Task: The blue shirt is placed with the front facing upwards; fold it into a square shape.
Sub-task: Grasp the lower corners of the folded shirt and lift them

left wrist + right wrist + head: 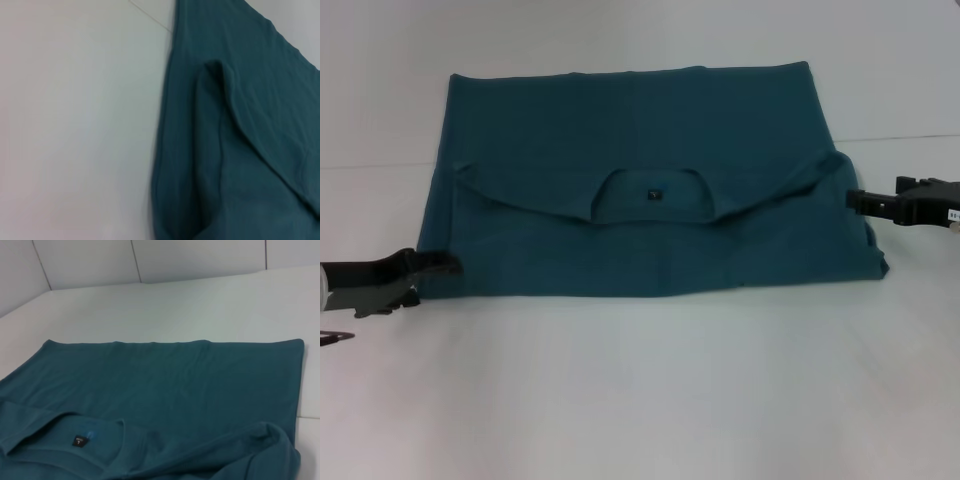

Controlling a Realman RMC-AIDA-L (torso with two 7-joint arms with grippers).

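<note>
Plain white table (640,400) under soft, even light, meeting a pale panelled wall (150,260) crossed by thin dark seams behind.

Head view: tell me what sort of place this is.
Probably a lab or test bench for cloth folding. A bare white table holds only the blue shirt, partly folded; the left gripper and right gripper sit at its edges; a panelled white wall stands behind.

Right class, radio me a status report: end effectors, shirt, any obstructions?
Left end effector at the blue shirt's near-left corner. Right end effector at its right edge. Shirt folded once, neck label showing. Nothing in the way.
</note>
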